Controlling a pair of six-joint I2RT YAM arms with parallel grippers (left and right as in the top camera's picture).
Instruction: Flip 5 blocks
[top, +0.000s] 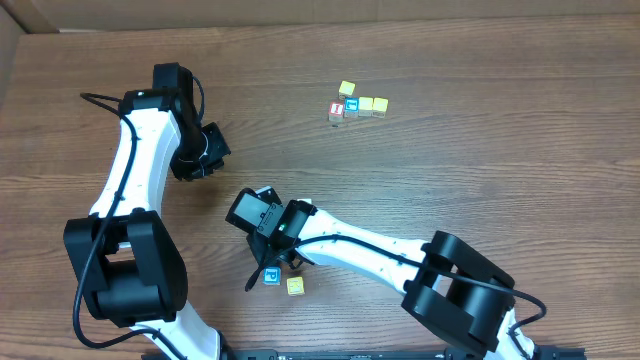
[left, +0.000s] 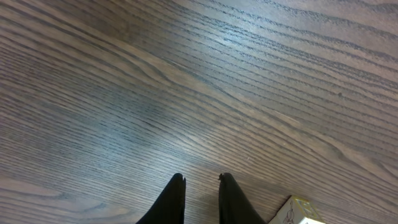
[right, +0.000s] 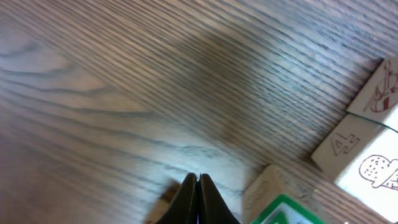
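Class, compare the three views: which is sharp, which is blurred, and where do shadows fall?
Overhead view: sharp, evenly lit, table grain crisp, only soft shadows. Left wrist view: grain sharp, faint dark patch left of centre, left gripper a black silhouette. Right wrist view: softest; white blocks at the right edge sharp, broad shadow above the right gripper.

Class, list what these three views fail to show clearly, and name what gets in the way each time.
Overhead: right arm hides blocks near the teal-blue block.
Right wrist: green block cut by bottom edge; letter unseen.
Left wrist: corner block cut by the frame edge.
Overhead: far cluster too small to read.
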